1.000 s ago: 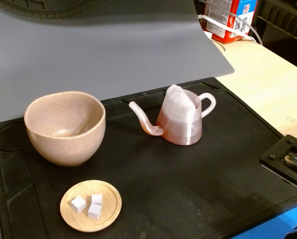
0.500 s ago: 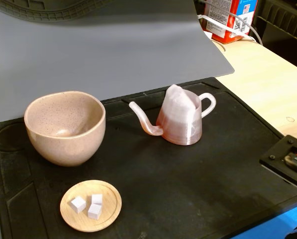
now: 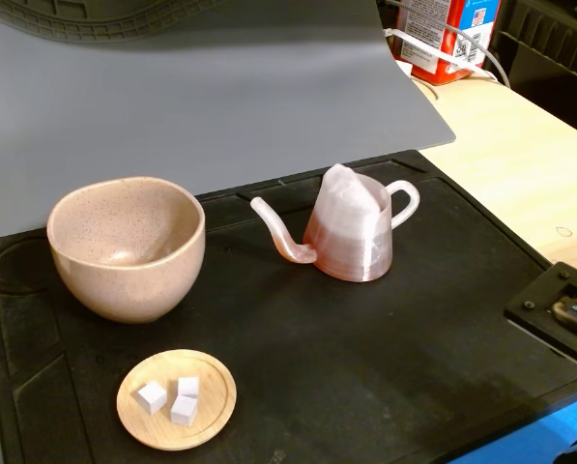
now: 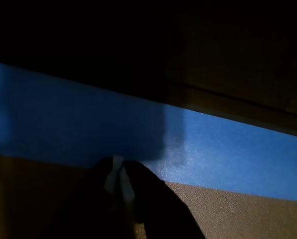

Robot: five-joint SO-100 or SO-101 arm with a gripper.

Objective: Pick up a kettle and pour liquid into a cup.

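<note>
Gripper [image 4: 117, 180] clenched on nothing, off the mat [image 3: 443, 329]. Reach kettle [image 3: 351, 232] near the back edge; grasp its loop handle [image 3: 404, 201], upright.

fixed view: high front, angled down at black mat [image 3: 365, 367] | wrist view: close, dark, blue band [image 4: 228, 154] | shared: nothing identifiable

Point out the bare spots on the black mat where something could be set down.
Fixed view: the widest free patch of black mat lies in front of the translucent pinkish ribbed kettle, right of the round wooden dish. A narrower gap separates the spout from the speckled beige ceramic cup. The left is crowded.
</note>
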